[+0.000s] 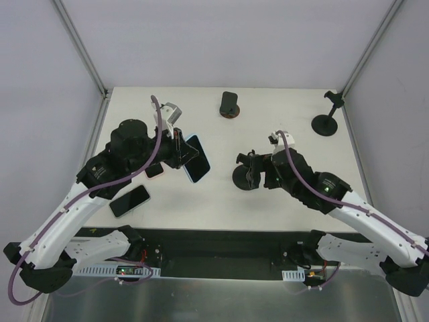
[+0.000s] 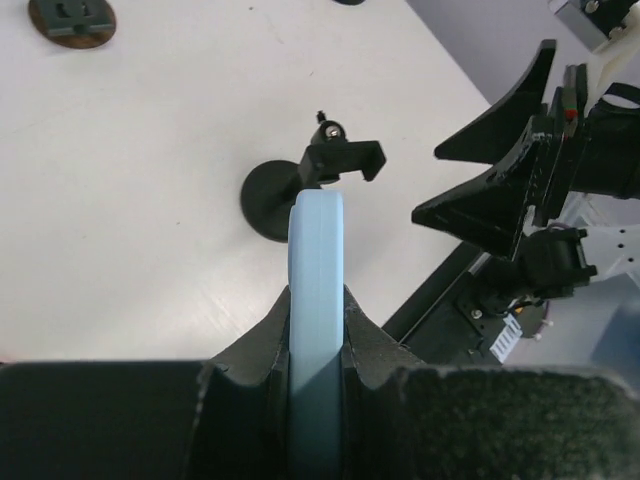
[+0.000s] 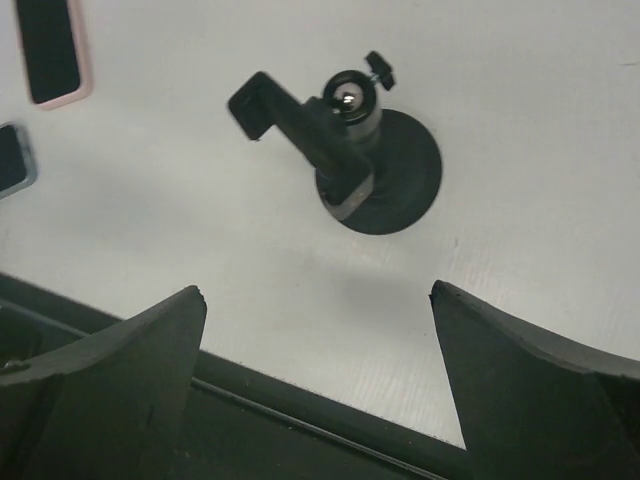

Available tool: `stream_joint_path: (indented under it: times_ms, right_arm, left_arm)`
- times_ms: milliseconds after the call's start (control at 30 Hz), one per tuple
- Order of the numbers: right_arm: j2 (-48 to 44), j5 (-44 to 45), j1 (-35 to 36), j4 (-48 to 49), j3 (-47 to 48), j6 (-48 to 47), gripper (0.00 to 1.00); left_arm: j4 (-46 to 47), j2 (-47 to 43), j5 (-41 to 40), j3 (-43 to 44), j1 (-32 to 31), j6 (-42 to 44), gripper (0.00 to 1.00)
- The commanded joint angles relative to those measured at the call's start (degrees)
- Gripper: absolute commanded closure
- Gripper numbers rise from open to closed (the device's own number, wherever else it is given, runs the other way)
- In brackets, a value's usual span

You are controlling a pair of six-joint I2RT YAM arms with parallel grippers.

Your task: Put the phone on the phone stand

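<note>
the left gripper [image 1: 182, 153] is closed on the light blue phone [image 1: 197, 159] and holds it above the white surface [image 1: 201, 204]. its two pads press on the flat faces, so the left wrist view shows only the thin edge of the phone, running from 6 to 12 o'clock. in the top view the long axis of the phone goes about from 11 to 5 o'clock. the phone stand [image 1: 242, 177] is on the surface at about 4 o'clock from the phone in the top view, near it but not touching. in the left wrist view it lies straight at 12 o'clock, just beyond the far end of the phone. its clamp [image 2: 343, 160] is a short bar with a hook at each end, and in that view it runs about from 9 to 3 o'clock, so it lies across the line of the phone's edge. the right gripper [image 3: 318, 292] is wide open and holds nothing. in its own wrist view the stand is at 12 o'clock, a little beyond the two fingers and between their lines. this arm is the nearer one to the stand, but the phone is with the left arm. i judge that the coming move belongs to the left arm: it should carry the phone toward 12 o'clock in its own view and lay its back against the clamp, while the right gripper is well placed to steady the round base.
</note>
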Motion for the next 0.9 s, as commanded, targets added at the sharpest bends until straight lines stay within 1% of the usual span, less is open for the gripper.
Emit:
stream_joint_path:
  times_ms: [0,33,67,167,233,267,333,400,433,500,533,567,633,800,867]
  right_arm:
    - [4.5,12.0,-0.2,-5.3,5.2,5.1,0.02]
    - [5.6,12.6,-0.2,-5.7,6.0,5.6,0.03]
    - [7.7,13.2,-0.4,-6.4,6.8,7.2,0.11]
    - [12.5,15.3,-0.9,-9.2,10.5,9.1,0.29]
    - [15.0,14.9,-0.9,-9.6,12.0,9.6,0.33]
    - [15.7,14.8,-0.8,-9.6,12.3,9.7,0.38]
    - [17.2,14.5,-1.0,-9.6,12.4,10.2,0.41]
    - [18.1,14.7,-0.9,-9.6,12.4,10.3,0.47]
    - [19.1,14.8,-0.9,-9.5,12.5,10.4,0.52]
    - [20.1,15.6,-0.9,-9.5,12.9,10.4,0.52]
    - [20.7,16.0,-1.0,-9.6,13.0,10.4,0.58]
    - [21.0,16.3,-1.0,-9.2,13.0,10.1,0.60]
    - [22.4,16.3,-1.0,-8.8,13.2,9.4,0.65]
    - [23.3,17.0,-0.9,-6.2,12.6,6.3,0.65]
    - [23.6,16.5,-1.1,-5.3,12.8,4.3,0.65]
  left_arm:
    - [0.9,0.3,-5.9,-0.3,-0.1,2.3,1.00]
    - [1.0,0.7,-6.0,0.2,-0.1,2.6,1.00]
    - [0.9,1.3,-6.4,0.7,0.0,2.7,1.00]
    - [0.9,3.6,-8.8,3.9,0.0,2.7,1.00]
    - [0.9,5.4,-8.5,7.7,0.0,2.8,1.00]
    - [0.9,7.4,-7.4,9.3,0.0,3.1,1.00]
    - [1.0,9.5,-6.2,13.2,0.0,3.5,1.00]
    - [1.7,12.4,-4.7,15.7,0.0,3.8,1.00]
    - [2.3,13.3,-3.8,16.4,0.0,4.2,1.00]
    - [3.0,15.9,-0.9,17.5,0.0,4.7,1.00]
    - [3.8,17.0,0.1,17.4,0.0,5.4,1.00]
    - [4.2,17.4,1.9,17.2,0.0,5.9,1.00]
    - [5.7,17.3,3.2,15.2,0.0,7.0,1.00]
    - [9.8,14.2,10.5,8.1,0.0,10.1,1.00]
    - [11.2,12.5,11.0,6.5,0.0,10.7,1.00]
